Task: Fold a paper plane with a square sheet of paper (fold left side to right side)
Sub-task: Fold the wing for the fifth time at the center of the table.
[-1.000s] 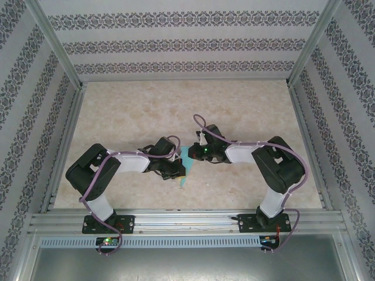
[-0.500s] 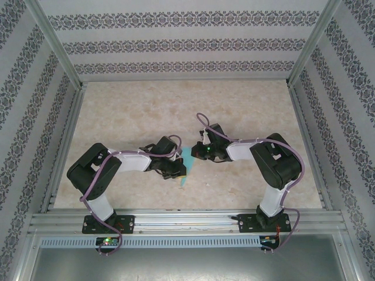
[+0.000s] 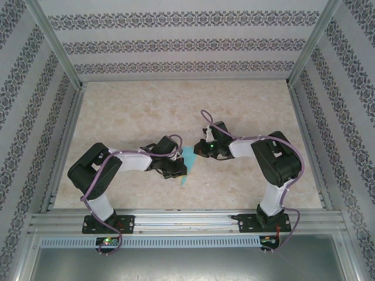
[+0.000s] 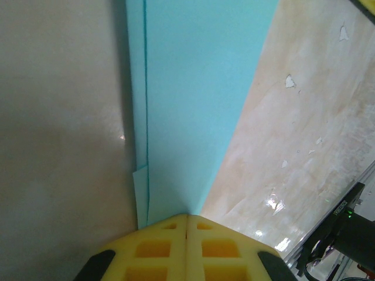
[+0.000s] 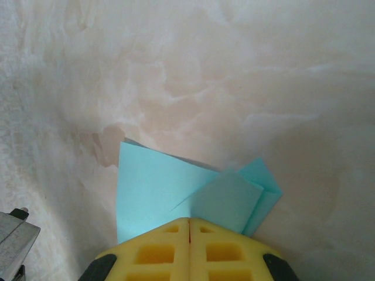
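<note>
The square sheet of paper (image 3: 188,168) is a turquoise creased shape lying between my two grippers. In the left wrist view the paper (image 4: 187,105) narrows toward my left gripper (image 4: 187,215), whose yellow fingers are shut with their tips resting on its narrow end. My left gripper (image 3: 177,170) sits at the paper's left edge. In the right wrist view the paper (image 5: 149,187) has a raised, darker flap (image 5: 231,199) that meets the seam of my right gripper (image 5: 188,220), which is shut on it. My right gripper (image 3: 200,150) is at the paper's upper right.
The beige marbled table (image 3: 176,111) stretches away behind the arms. Patterned walls and metal frame rails (image 3: 67,146) close in the sides. An aluminium rail (image 3: 187,221) runs along the near edge at the arm bases.
My right gripper has shifted a little up and away from the near edge, staying shut at the paper. The left arm has stayed nearly still.
</note>
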Robot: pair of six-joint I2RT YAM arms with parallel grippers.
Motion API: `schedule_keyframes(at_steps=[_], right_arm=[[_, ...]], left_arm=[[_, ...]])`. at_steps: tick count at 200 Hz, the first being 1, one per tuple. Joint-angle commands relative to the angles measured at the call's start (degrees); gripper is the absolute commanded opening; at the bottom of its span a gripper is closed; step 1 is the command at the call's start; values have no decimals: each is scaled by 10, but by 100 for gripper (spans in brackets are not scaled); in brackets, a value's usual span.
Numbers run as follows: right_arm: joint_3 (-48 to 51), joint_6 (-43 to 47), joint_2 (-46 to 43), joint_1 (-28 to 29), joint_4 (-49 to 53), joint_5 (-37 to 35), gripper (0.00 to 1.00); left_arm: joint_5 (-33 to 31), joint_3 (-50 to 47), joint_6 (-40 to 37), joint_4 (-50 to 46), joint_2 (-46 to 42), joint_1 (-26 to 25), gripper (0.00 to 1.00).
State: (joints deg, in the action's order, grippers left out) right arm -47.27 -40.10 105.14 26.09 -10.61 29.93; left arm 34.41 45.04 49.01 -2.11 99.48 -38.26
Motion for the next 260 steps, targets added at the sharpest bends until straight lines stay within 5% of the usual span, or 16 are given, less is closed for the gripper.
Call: schedule_keyframes(at_steps=[1, 82, 132, 188, 260], right_arm=[[-19, 18, 26, -39, 7, -51, 0], [-48, 19, 35, -81, 13, -42, 0], [-22, 11, -49, -81, 24, -33, 0], [58, -71, -132, -2, 10, -33, 0], [82, -191, -92, 100, -66, -47, 0]], left_arm=[[-68, -27, -10, -113, 42, -10, 0], [-67, -26, -14, -111, 44, -10, 0], [-68, -33, -9, -101, 39, -10, 0], [-68, -34, -10, -100, 38, -10, 0], [-71, -32, -9, -102, 37, -12, 0]])
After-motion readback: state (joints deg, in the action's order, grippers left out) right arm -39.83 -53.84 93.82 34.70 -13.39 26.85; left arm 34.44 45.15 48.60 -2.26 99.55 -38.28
